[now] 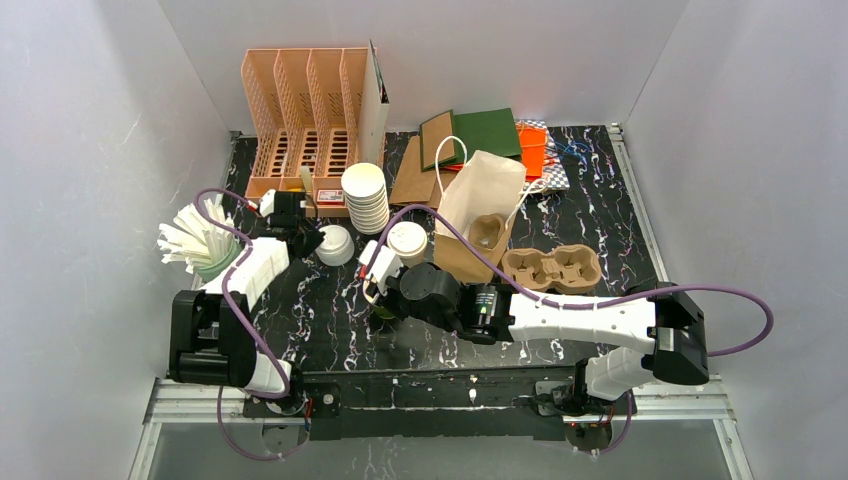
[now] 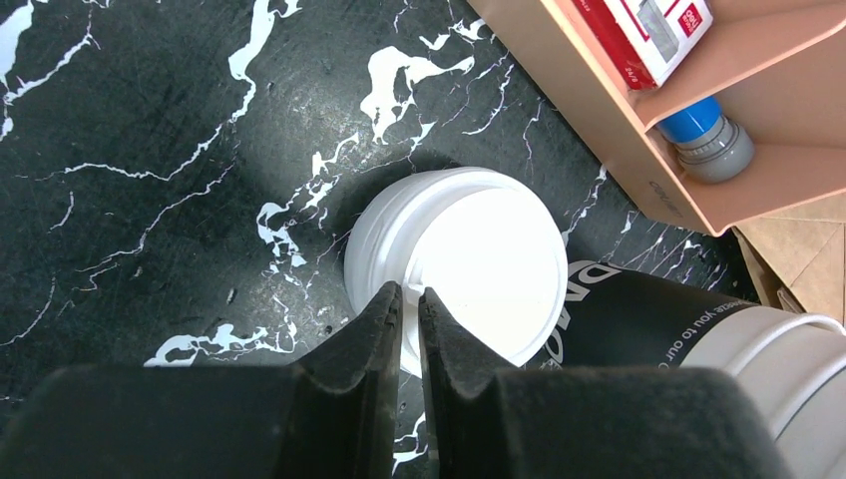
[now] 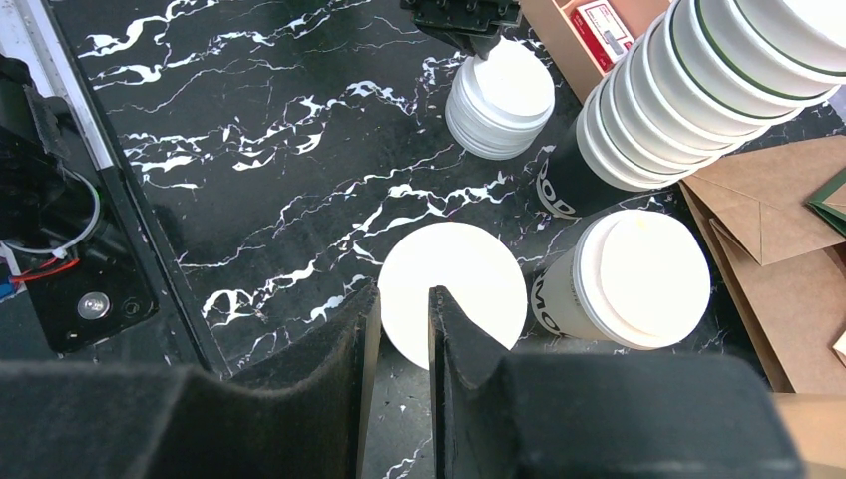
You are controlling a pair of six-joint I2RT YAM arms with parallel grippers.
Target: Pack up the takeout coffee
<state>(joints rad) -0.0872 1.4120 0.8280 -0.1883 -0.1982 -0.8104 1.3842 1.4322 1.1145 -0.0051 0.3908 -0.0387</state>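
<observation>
A tan takeout coffee [image 3: 643, 274] with a white sip lid stands by the bag, also seen in the top view [image 1: 407, 241]. My right gripper [image 3: 403, 291] straddles the left rim of another cup [image 3: 469, 284], of which only the round white top shows. From above, my right gripper [image 1: 372, 285] covers that cup. A stack of loose white lids [image 2: 459, 264] lies under my left gripper [image 2: 410, 291]. Its jaws are nearly together on the top lid's raised rim. The top view shows the left gripper [image 1: 312, 243] beside the lid stack [image 1: 335, 245].
A tall leaning stack of white-rimmed cups [image 3: 678, 90] stands right behind the lids. A paper bag [image 1: 480, 200] with a carrier inside and a pulp cup carrier [image 1: 552, 268] lie to the right. A peach file rack [image 1: 305, 110] stands at the back and stirrers [image 1: 195, 240] at the left.
</observation>
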